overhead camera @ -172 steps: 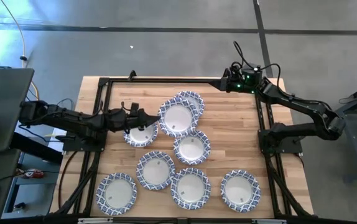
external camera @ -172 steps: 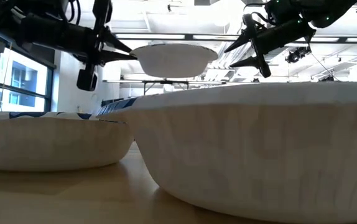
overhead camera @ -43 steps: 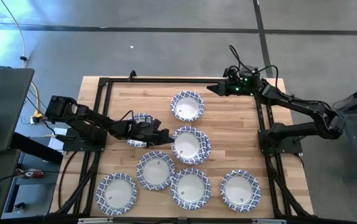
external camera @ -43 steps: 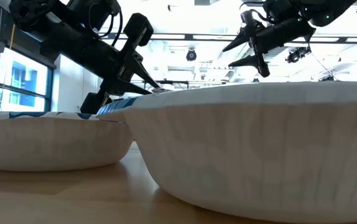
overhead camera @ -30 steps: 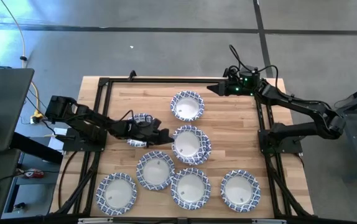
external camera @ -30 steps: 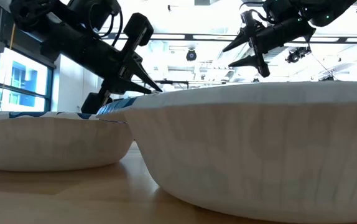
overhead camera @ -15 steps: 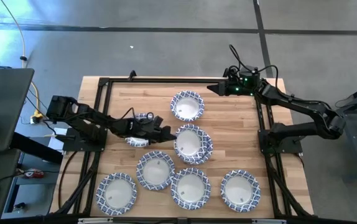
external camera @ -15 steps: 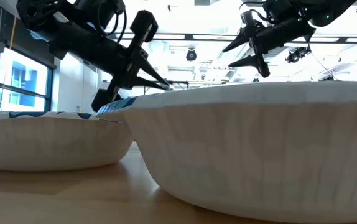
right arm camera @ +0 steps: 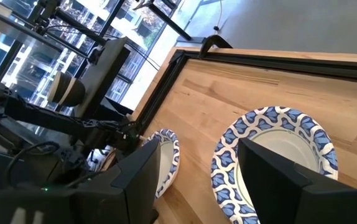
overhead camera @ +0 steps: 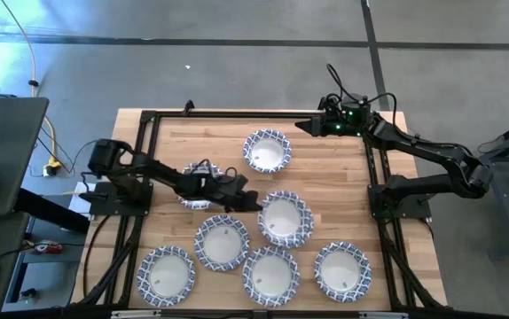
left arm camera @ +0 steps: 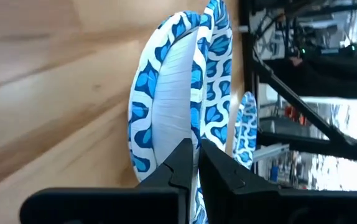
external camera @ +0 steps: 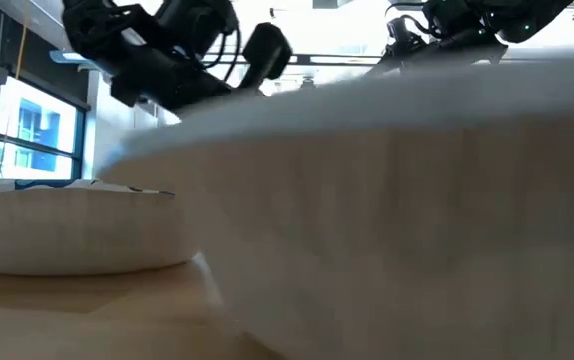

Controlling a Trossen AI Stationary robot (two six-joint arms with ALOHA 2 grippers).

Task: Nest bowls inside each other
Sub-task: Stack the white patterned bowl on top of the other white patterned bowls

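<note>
**Left arm holding a bowl by its rim, mid-table**

The left gripper [overhead camera: 253,203] was clenched on the patterned rim of a bowl [overhead camera: 285,218] at the middle of the table [overhead camera: 325,168]; gripping the edge probably left the hollow free for nesting. This bowl overlapped a neighbour [overhead camera: 271,274] at the near edge. Other bowls lay singly around it, none visibly stacked. The right gripper [overhead camera: 299,127] waited at the far side above the table, fingers spread and empty, near another bowl [overhead camera: 266,151].
</note>
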